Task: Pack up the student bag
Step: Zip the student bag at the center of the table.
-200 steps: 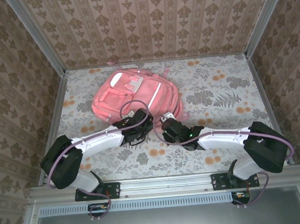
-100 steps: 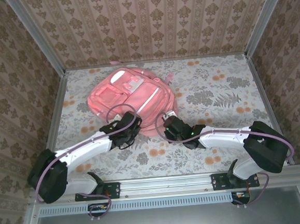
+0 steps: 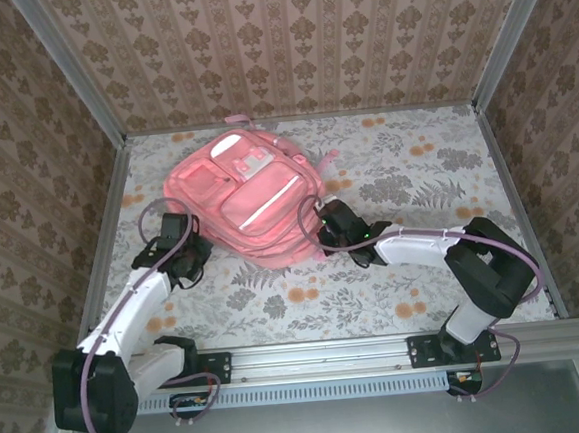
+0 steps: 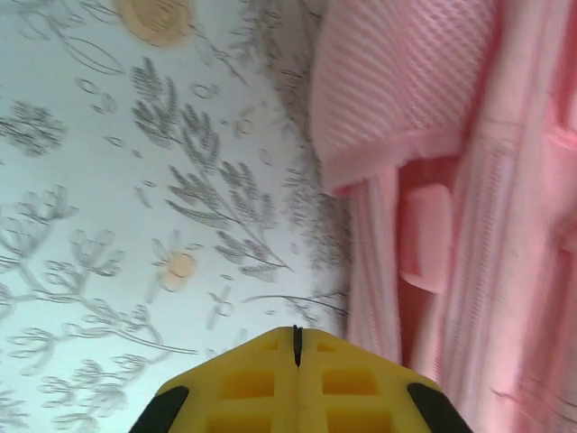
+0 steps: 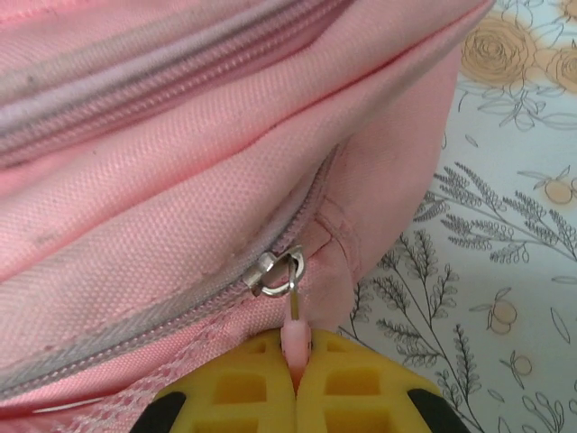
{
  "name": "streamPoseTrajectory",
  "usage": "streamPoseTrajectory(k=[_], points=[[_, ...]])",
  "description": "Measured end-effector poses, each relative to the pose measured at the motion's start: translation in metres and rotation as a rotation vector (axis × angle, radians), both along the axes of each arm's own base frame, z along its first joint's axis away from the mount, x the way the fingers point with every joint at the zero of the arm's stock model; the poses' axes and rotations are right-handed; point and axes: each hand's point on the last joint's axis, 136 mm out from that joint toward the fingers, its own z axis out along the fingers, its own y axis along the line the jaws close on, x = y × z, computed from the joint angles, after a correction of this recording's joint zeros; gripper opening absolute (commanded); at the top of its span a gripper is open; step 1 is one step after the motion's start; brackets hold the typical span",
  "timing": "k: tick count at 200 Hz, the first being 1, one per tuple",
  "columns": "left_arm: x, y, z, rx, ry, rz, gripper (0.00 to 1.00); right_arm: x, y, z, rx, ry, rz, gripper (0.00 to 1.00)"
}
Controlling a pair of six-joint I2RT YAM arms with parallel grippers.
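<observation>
Where the student bag [image 3: 243, 195] lies: tabletop [image 3: 418, 186]
Right claw [image 5: 296, 350]: pinching its zip tab [image 5: 295, 334]
Left claw [image 4: 296, 336]: closed, empty

Right wrist view: the student bag [image 5: 162, 189] runs off the top and left edges; the lower end of its pink zipper pull [image 5: 295, 336] is buried between the pressed-together pads of the right gripper [image 5: 296, 361], whose yellow fingers [image 5: 361, 388] are cut by the bottom edge; the left wrist view likewise crops the left gripper [image 4: 295, 341], fingers meeting on nothing, beside blurred bag fabric; from above, both grippers' fingertips are hidden under their wrists; the white patch [image 3: 254, 162] carries markings too small to read, possibly a label.
</observation>
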Motion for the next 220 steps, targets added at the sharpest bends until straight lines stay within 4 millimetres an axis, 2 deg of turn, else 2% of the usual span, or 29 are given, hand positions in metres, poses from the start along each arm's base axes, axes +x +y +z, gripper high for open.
streamPoseTrajectory(k=[14,28,47,74,100,130,171,220], points=[[0.001,-0.006,0.005,-0.006,0.002,-0.038,0.48,-0.002,0.006,0.002,0.002,-0.001,0.013,0.0],[-0.001,-0.019,0.013,-0.025,-0.011,-0.079,0.53,-0.005,0.013,0.003,0.006,-0.001,0.029,0.0],[-0.01,-0.049,0.024,-0.057,-0.039,-0.149,0.56,-0.011,0.021,0.003,0.011,0.001,0.047,0.0],[-0.033,-0.107,0.038,-0.138,-0.058,-0.247,0.56,-0.013,0.023,0.002,0.013,0.003,0.052,0.0],[-0.046,-0.148,0.033,-0.195,-0.022,-0.246,0.55,-0.015,0.021,0.001,0.018,0.0,0.051,0.0],[-0.045,-0.183,0.029,-0.246,-0.003,-0.177,0.55,-0.021,0.018,0.002,0.029,-0.006,0.055,0.0],[-0.028,-0.215,0.026,-0.35,-0.033,-0.059,0.56,-0.027,0.021,0.001,0.054,-0.012,0.057,0.0],[-0.014,-0.228,0.009,-0.4,-0.029,0.058,0.54,-0.03,0.02,-0.003,0.066,-0.003,0.047,0.0]])
